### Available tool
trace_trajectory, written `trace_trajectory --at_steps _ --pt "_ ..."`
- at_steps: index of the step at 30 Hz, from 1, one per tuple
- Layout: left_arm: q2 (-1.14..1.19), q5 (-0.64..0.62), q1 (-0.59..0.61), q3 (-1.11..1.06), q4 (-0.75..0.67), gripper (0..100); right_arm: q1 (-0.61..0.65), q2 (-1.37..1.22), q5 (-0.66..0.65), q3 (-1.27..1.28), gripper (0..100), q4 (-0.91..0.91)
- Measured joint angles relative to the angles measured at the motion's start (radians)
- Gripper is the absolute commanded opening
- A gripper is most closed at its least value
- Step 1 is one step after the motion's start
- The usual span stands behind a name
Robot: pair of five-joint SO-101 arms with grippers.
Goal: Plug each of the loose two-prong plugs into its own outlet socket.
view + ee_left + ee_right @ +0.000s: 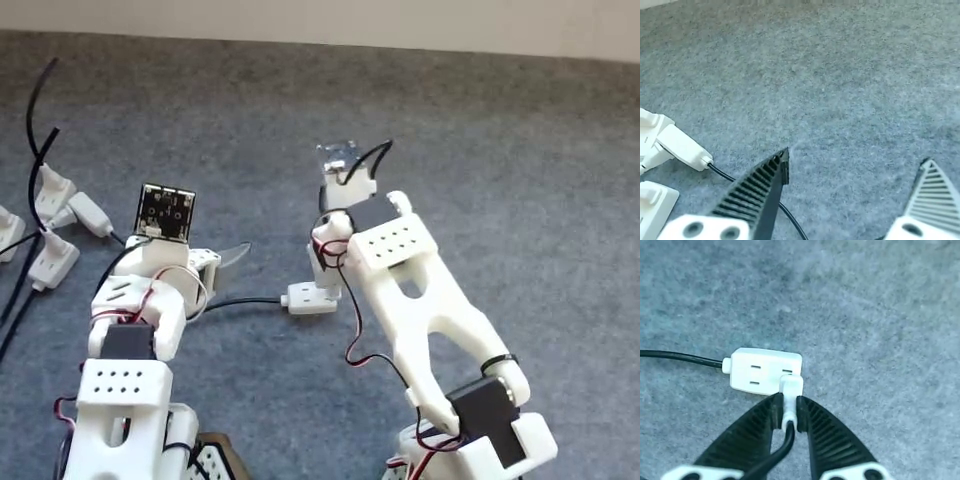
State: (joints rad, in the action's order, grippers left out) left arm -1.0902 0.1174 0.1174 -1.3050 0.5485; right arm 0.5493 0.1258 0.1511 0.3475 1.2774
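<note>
Your right end effector (787, 404) pinches a white two-prong plug (790, 385), which touches the near edge of the white outlet block (760, 369) lying on the grey tabletop (880, 315). Your left end effector (856, 157) hangs spread wide over the tabletop, near other white connectors (675, 145).

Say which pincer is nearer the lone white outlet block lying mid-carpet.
Right. The right pincer is at the white outlet block, shut on a white plug; the left pincer hangs open, well apart.
</note>
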Motion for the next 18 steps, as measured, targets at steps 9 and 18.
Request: trace_trajectory --at_steps 9,18 --pt "0.000 0.000 0.000 0.000 0.000 38 0.003 0.000 0.009 -0.005 0.5 -0.009" --pt "0.000 0.000 0.000 0.000 0.000 38 0.011 -0.051 0.015 -0.025 0.5 -0.031"
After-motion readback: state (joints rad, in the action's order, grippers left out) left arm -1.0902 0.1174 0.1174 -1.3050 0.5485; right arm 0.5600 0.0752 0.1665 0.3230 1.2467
